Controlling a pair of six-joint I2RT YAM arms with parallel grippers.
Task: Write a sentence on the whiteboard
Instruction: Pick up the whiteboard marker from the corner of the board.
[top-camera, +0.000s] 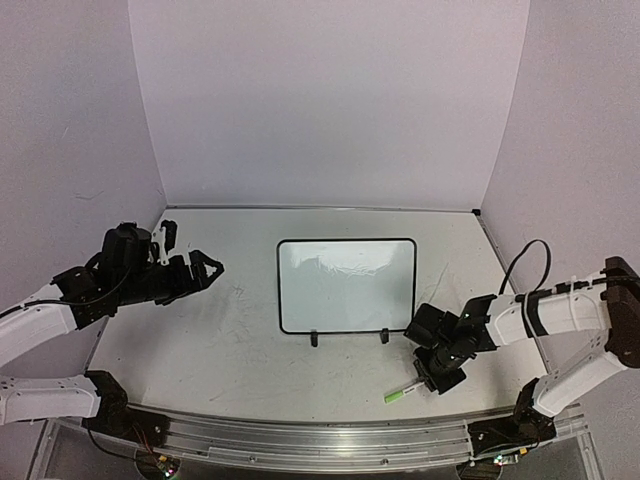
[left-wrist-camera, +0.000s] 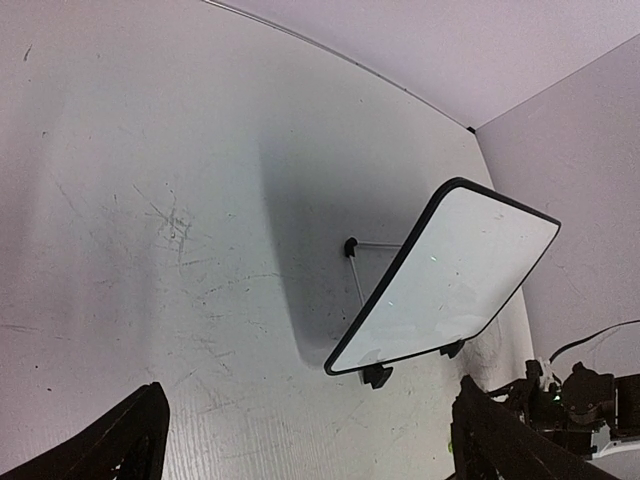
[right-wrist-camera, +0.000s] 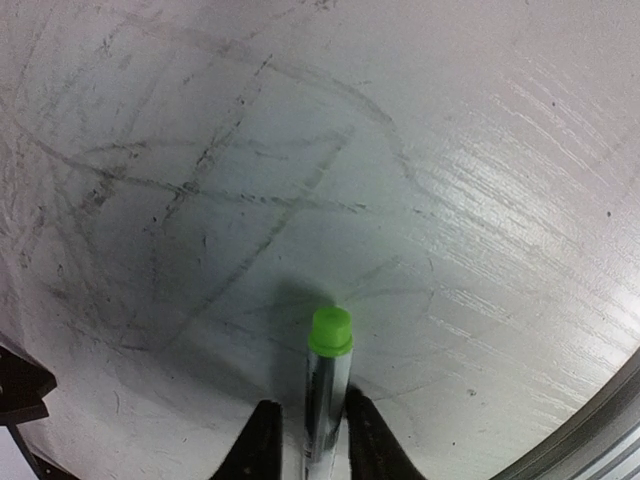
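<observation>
Caught through right wrist: right hand (right-wrist-camera: 313, 410) clamped on green-capped marker (right-wrist-camera: 326, 380) at scuffed surface (right-wrist-camera: 480, 200). Showed from above: whiteboard (top-camera: 346, 285) propped mid-surface, left hand (top-camera: 203, 270) spread wide apart.

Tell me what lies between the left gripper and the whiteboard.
Between the left gripper and the whiteboard only bare scuffed tabletop lies, as the top external view shows.

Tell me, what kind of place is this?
Probably a robot testing booth, not a home: a left arm and a right arm bolted to a scuffed white table, plain walls closing it in, and a small whiteboard with a marker.
</observation>
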